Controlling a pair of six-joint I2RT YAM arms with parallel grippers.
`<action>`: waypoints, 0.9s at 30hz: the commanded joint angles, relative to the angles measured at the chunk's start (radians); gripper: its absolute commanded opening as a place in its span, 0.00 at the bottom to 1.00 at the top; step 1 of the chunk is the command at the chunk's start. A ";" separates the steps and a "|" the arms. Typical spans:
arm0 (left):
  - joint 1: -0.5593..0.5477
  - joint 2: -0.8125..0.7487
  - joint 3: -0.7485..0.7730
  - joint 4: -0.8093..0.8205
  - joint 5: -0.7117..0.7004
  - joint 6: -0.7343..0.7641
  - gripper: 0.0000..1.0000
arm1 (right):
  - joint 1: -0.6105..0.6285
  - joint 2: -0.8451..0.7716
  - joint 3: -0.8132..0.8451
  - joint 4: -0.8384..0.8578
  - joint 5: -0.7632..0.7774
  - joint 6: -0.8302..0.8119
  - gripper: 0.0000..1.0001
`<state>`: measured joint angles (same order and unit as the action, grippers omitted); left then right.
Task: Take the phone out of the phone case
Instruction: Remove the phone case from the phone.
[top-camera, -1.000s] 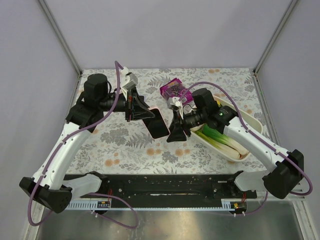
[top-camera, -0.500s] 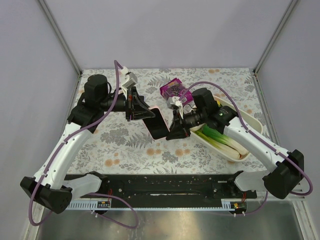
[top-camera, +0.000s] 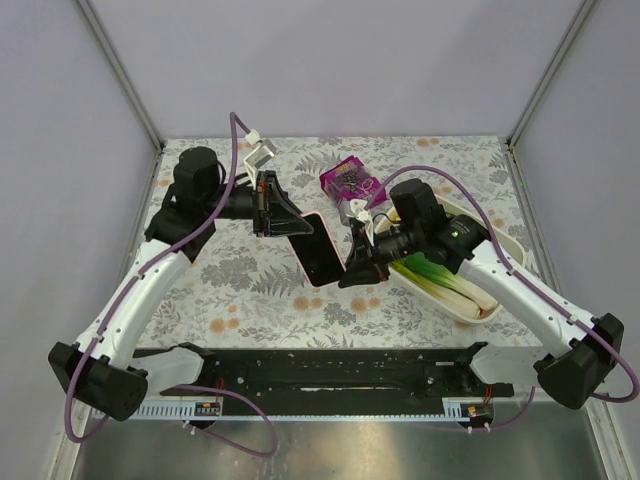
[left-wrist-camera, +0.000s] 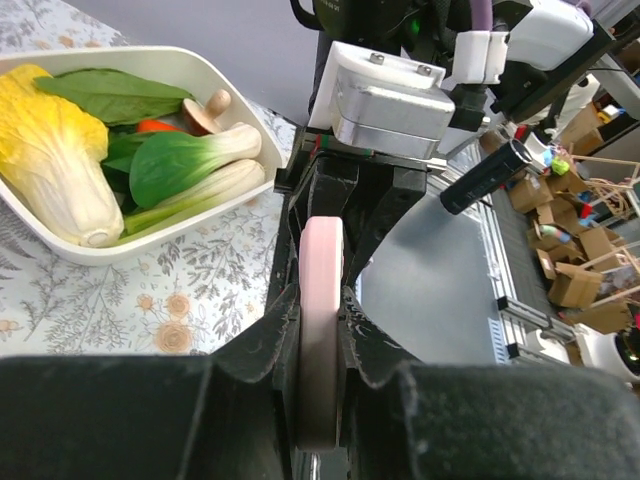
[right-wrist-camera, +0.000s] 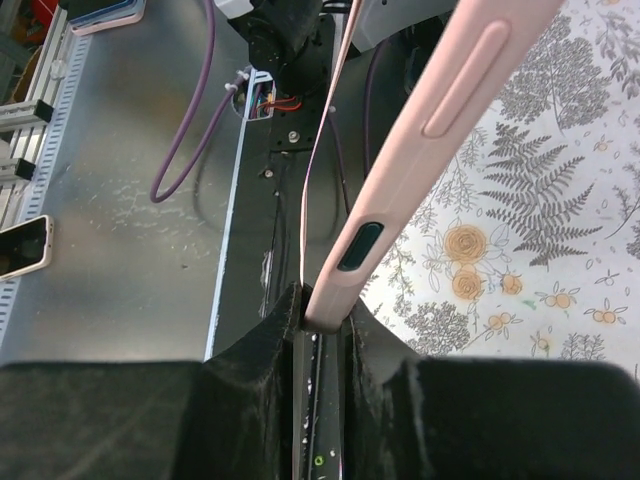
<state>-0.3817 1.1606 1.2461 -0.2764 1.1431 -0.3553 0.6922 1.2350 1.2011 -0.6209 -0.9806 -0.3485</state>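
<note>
The phone in its pink case (top-camera: 320, 250) hangs in the air over the middle of the table, held at both ends. My left gripper (top-camera: 285, 218) is shut on its far end; the left wrist view shows the case's pink edge (left-wrist-camera: 322, 290) clamped between the fingers (left-wrist-camera: 322, 345). My right gripper (top-camera: 355, 265) is shut on its near end; the right wrist view shows the case's side with a button slot (right-wrist-camera: 420, 170) rising out of the fingers (right-wrist-camera: 325, 310). A thin pale edge runs alongside the case there; I cannot tell whether it is the phone.
A white tray (top-camera: 470, 315) with leek and other vegetables lies on the right, under my right arm; it also shows in the left wrist view (left-wrist-camera: 150, 235). A purple packet (top-camera: 350, 180) lies at the back centre. A black rail (top-camera: 330, 370) runs along the near edge.
Both arms have shifted a little while keeping their grip. The phone has turned, so more of the pink rim shows. My left wrist has moved up and back, my right gripper slightly right.
</note>
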 joint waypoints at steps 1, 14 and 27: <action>0.038 0.051 -0.031 0.112 -0.163 -0.034 0.00 | 0.061 -0.066 0.089 -0.052 -0.128 -0.116 0.00; 0.040 0.094 -0.138 0.411 -0.048 -0.229 0.00 | 0.130 -0.046 0.212 -0.197 -0.142 -0.210 0.00; 0.040 0.129 -0.220 0.580 -0.022 -0.355 0.00 | 0.151 -0.039 0.262 -0.243 -0.142 -0.254 0.00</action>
<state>-0.3820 1.2404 1.0752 0.2230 1.3338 -0.7425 0.7784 1.2449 1.3483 -0.9310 -0.9253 -0.4992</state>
